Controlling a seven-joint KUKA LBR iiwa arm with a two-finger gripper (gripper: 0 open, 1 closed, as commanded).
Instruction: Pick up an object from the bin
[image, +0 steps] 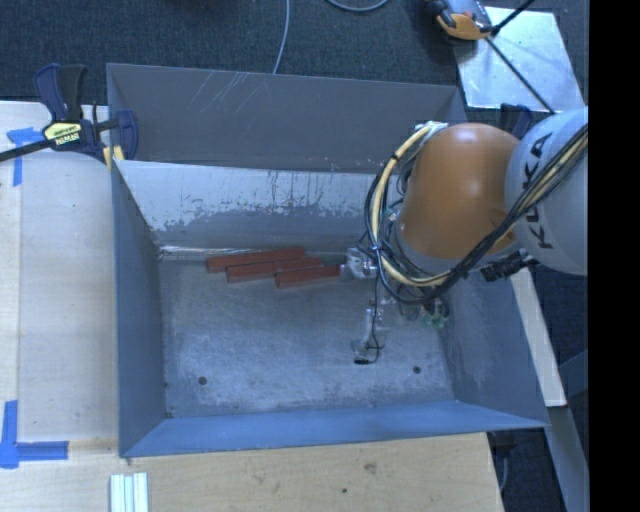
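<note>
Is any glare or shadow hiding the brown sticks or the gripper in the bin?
Camera view: no glare on the brown sticks, which lie evenly lit; a pale sheen streaks the bin's back wall above them; the gripper is pale and unhidden.

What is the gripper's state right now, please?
Gripper: open or closed cannot be told; it sits low over the bin floor, apart from the reddish-brown blocks.

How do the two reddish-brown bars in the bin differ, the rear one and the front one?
The rear bar starts further left; the front bar reaches further right, toward the arm. The rear bar lies close to the back wall; the front bar lies nearer the gripper. Both are reddish-brown, long, lying flat and nearly parallel.
</note>
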